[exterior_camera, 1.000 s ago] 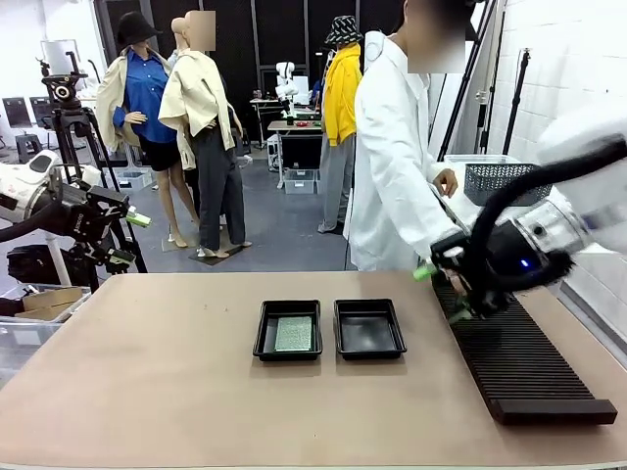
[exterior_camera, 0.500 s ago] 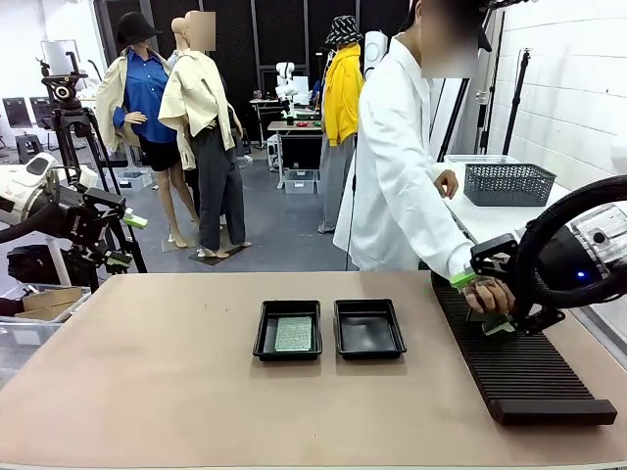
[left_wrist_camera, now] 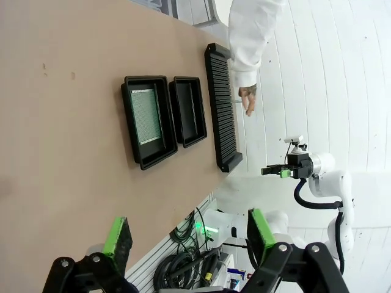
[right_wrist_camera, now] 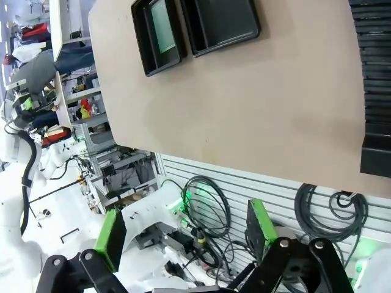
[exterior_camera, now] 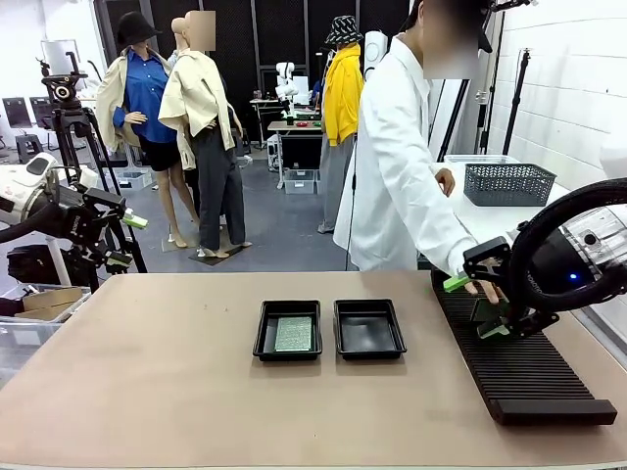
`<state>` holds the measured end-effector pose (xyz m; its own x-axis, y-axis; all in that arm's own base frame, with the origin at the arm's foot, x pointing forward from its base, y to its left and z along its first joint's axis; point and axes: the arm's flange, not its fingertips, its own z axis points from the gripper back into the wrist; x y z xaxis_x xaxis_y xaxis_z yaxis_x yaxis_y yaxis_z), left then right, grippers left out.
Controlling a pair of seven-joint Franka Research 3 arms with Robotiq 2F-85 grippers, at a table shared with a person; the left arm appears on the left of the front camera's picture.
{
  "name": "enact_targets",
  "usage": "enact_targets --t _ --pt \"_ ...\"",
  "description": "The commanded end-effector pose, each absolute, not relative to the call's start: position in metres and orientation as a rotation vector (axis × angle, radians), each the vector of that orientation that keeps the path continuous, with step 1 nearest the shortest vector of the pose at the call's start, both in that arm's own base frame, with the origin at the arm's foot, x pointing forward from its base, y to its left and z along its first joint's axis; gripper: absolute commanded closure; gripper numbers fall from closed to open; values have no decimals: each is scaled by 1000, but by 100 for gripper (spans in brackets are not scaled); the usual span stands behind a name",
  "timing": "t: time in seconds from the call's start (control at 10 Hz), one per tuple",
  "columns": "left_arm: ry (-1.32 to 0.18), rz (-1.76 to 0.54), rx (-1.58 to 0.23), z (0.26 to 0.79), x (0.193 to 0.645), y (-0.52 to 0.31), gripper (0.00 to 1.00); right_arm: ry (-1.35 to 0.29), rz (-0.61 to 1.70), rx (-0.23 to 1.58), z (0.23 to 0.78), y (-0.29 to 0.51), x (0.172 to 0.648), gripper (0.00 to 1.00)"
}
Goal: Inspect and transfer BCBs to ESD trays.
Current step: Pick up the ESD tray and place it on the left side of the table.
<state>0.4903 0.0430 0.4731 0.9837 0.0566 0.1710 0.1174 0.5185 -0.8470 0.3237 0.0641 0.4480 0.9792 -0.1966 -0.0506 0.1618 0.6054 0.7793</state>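
Out in the middle of the table, your BCB lies flat in the left ESD tray, just beside the other ESD tray. Your right gripper hangs wide open over the slotted rack by the person's hand, and your left gripper is wide open off the left edge. Neither's holding anything.

A white brick wall is running down the right side, and dark panels are closing off the far end. Grey floor is stretching behind the tan bench. A tripod is standing at the left, and a mesh basket is sitting on a white side table at the right.
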Motion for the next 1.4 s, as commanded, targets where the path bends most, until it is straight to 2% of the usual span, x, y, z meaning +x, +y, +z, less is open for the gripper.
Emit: enact_targets --t 0.0,0.6,0.7,1.0,1.3 --pt "-158 -41 -1007 478 490 43 0 -44 -208 895 447 66 325 0" --pt "-146 -25 -942 483 503 15 0 -42 -207 897 448 64 324 0" --pt "-143 19 -891 481 508 4 0 -50 -194 968 454 45 334 0" --pt "-97 -41 -843 484 520 -35 0 -37 -155 992 452 13 364 0" --pt "-83 -64 -762 491 524 -76 0 -51 -170 1096 438 -31 393 0"
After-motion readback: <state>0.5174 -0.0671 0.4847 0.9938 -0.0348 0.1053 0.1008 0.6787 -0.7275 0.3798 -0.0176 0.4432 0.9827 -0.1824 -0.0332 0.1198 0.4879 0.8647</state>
